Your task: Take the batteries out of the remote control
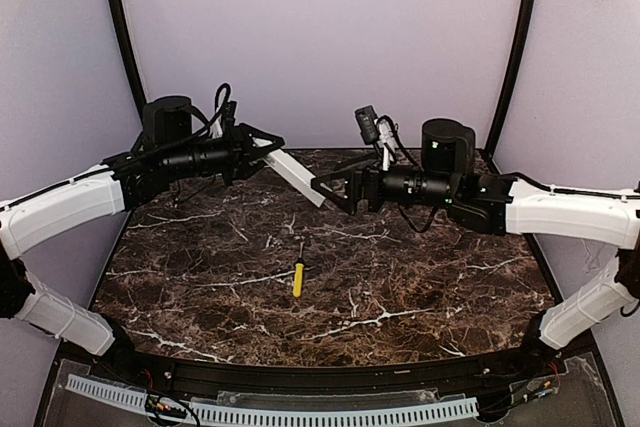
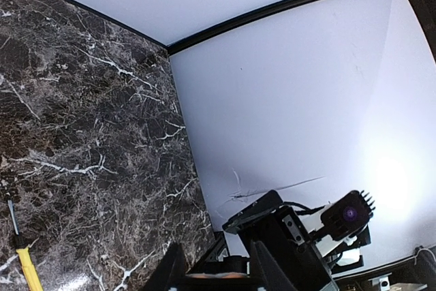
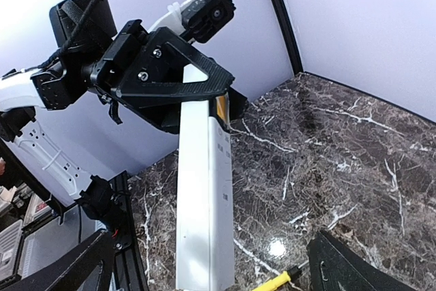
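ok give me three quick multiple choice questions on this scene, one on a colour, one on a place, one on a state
1. What colour is the screwdriver handle?
A) blue B) green C) yellow
2. Where is the remote control?
A) beside the screwdriver B) raised, in the left hand C) under the screwdriver
3. The right hand is:
A) open B) shut on the remote control C) shut on the screwdriver

Answers: 1 C, the handle shows yellow. 2 B, the left hand clamps one end of it in the air. 3 A, its fingers stand wide apart, touching nothing.
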### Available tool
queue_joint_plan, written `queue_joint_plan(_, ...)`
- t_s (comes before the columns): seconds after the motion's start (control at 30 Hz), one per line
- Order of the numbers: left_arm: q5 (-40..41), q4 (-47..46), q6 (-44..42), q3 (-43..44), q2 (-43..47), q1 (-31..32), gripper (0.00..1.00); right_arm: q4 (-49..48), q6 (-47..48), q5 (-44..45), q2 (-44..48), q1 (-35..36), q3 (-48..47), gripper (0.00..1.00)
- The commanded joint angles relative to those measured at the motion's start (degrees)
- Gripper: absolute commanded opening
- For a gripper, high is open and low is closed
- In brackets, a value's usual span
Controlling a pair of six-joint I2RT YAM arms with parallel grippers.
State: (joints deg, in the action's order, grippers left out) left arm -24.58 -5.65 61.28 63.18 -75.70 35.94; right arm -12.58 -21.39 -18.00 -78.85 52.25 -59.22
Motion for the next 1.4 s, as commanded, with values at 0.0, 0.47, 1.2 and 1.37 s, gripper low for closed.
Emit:
queue_joint_plan(0.0, 1.81, -4.2, 7.71, 0.65, 1.73, -0.69, 0.08, -9.01, 4.83, 5.22, -1.48, 2.44, -0.11, 0.98)
queue_joint_plan(0.47, -0.62, -7.07, 11.24, 0.88, 1.0, -0.7, 0.09, -12.55, 9.48, 8.83, -6.27, 5.37, -2.16, 0.83)
queue_joint_plan(1.2, -0.72, -8.62, 12.62, -0.51, 1.99, -0.79, 0.09, -18.02, 12.94, 9.75, -7.55, 6.35, -0.62, 0.31)
queue_joint_plan(1.37, -0.33, -8.46, 12.53, -1.04, 2.17, -0.79, 0.09, -16.66, 13.44, 10.59, -7.52, 6.32, -1.08, 0.18)
